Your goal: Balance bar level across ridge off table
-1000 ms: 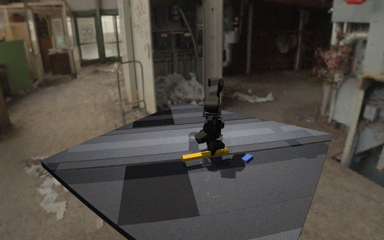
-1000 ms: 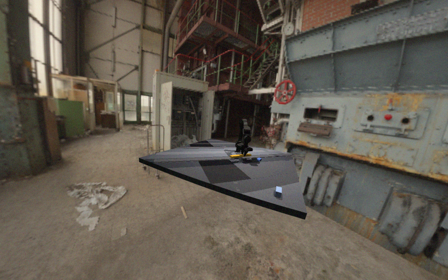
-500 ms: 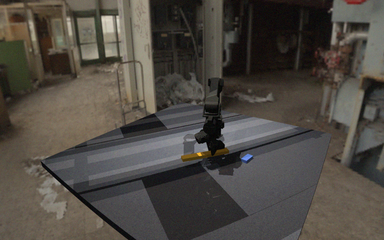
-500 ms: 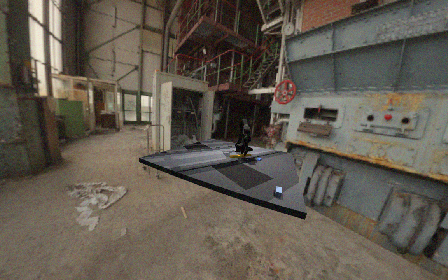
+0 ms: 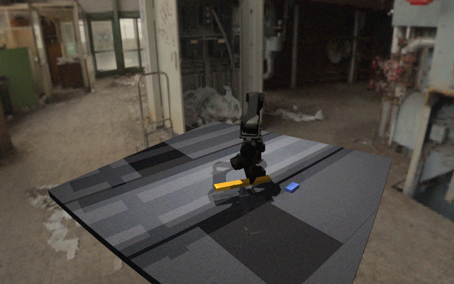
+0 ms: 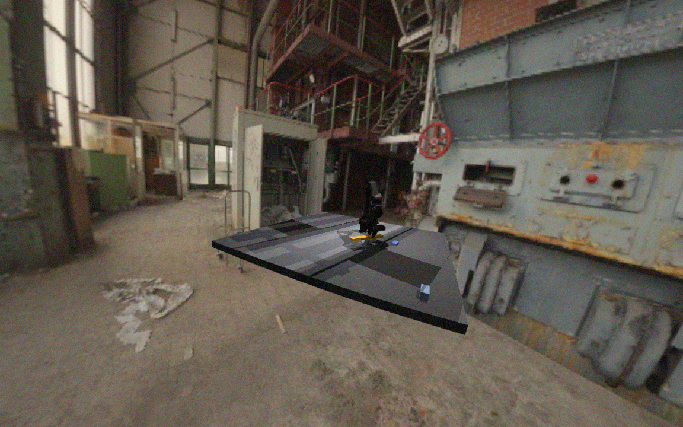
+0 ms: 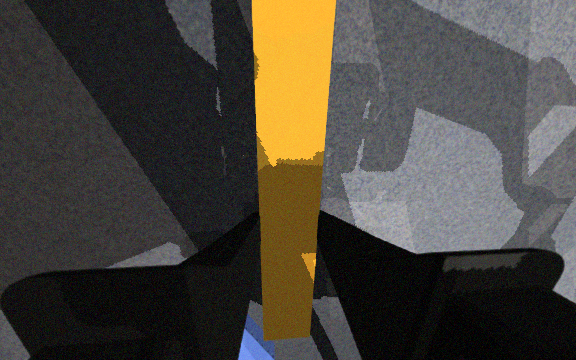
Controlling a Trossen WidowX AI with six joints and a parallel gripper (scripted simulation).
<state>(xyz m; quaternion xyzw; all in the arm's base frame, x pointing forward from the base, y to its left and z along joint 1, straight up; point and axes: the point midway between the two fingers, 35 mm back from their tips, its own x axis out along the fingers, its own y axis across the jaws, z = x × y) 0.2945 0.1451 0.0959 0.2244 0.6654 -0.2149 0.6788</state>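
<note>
The yellow bar [image 5: 230, 184] [image 6: 358, 237] [image 7: 293, 100] lies lengthwise between the fingers and looks about level, above the table [image 5: 327, 197]. My gripper [image 5: 253, 179] [image 6: 372, 234] [image 7: 287, 217] is shut on the bar, with a finger against each long side, nearer its right end in the top view. The ridge [image 5: 244, 191] shows as a small, glassy shape in shadow under the middle of the bar. Whether the bar touches the ridge top is too small to tell. In the wrist view the bar hides all but faint edges of the ridge.
A blue block [image 5: 291, 187] [image 6: 395, 242] [image 7: 254, 345] lies on the table beyond the bar's gripped end. A pale blue block [image 6: 424, 291] stands near the table's front right corner in the exterior view. Dark arm shadows fall around the bar.
</note>
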